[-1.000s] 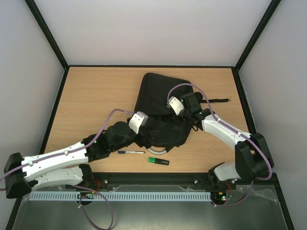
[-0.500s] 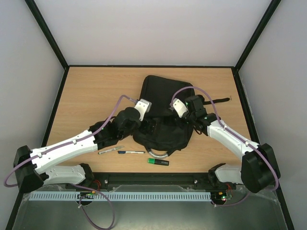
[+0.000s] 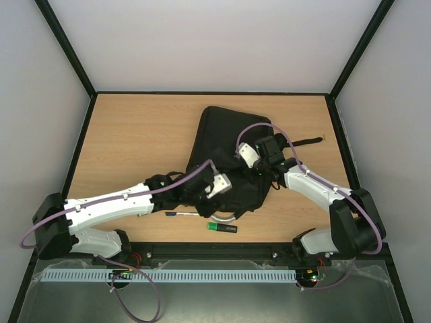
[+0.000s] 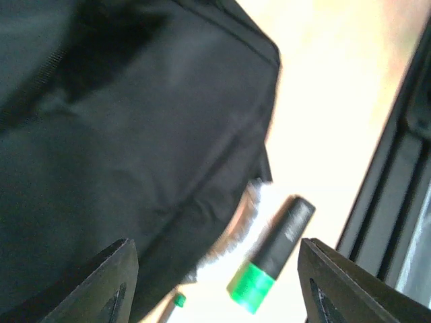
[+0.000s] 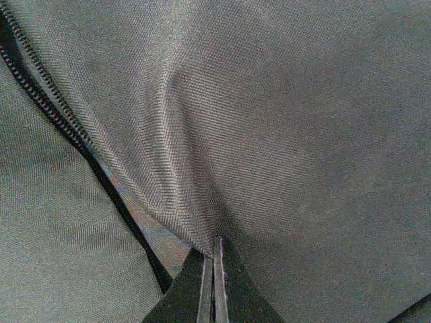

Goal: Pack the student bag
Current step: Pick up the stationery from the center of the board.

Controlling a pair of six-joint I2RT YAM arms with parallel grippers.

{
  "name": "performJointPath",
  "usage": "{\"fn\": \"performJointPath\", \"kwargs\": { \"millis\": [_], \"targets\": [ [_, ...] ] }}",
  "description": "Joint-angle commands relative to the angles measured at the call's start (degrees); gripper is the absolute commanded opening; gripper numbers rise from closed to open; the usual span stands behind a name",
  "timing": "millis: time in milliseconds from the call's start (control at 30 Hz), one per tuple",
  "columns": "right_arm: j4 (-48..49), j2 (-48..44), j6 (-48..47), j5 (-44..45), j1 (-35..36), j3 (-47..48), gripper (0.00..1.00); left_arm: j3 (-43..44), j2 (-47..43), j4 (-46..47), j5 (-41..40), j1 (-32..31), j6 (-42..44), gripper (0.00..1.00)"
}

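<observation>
Black student bag is lying flat on the wooden table, just right of centre in the top view, its grey curved handle pointing toward the lower edge of the frame. Left gripper is hovering over the bag's lower edge; in the left wrist view its fingers are standing wide apart with nothing between them, framing the black fabric at the upper left and a black-and-green highlighter at the lower right. In the top view that highlighter is lying on bare wood just below the handle, and a pen is resting to its left, partly under the left arm. Right gripper is reaching onto the bag's right half; in the right wrist view its jaws are pressing together at the bottom centre, pinching a raised fold of the woven fabric, while a zip line is running diagonally down the left side.
</observation>
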Motion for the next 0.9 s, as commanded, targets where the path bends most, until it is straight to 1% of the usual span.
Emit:
{"fn": "performJointPath", "kwargs": {
  "millis": [0,67,133,233,433,567,667,867],
  "targets": [
    [-1.4,2.0,-0.6,-1.8,0.0,0.6,0.01,1.9,2.1,-8.5,0.7,-4.7,8.4,0.67],
    [-1.6,2.1,-0.6,-1.8,0.0,0.8,0.01,1.3,2.5,-8.4,-1.4,-6.8,9.4,0.64],
    [-1.5,2.0,-0.5,-1.8,0.0,0.8,0.01,0.5,3.4,-8.3,-1.8,-8.2,10.7,0.62],
    [-1.5,1.9,-0.3,-2.0,0.0,0.7,0.01,-1.1,6.0,-7.8,-3.3,-11.9,13.0,0.61],
    [-1.6,1.7,0.0,-2.5,0.0,0.7,0.01,-0.6,14.9,-8.3,-12.0,-16.7,13.3,0.63],
    [-1.8,1.8,0.0,-2.7,0.0,0.9,0.01,0.4,18.8,-8.4,-13.1,-17.5,13.8,0.61],
    [-1.9,1.4,0.0,-2.8,0.0,0.9,0.01,-0.2,19.9,-7.8,-13.3,-17.6,14.2,0.61],
    [-1.9,0.4,0.0,-3.2,0.0,0.8,0.01,-0.8,20.5,-7.1,-16.1,-17.9,14.9,0.60]
  ]
}}
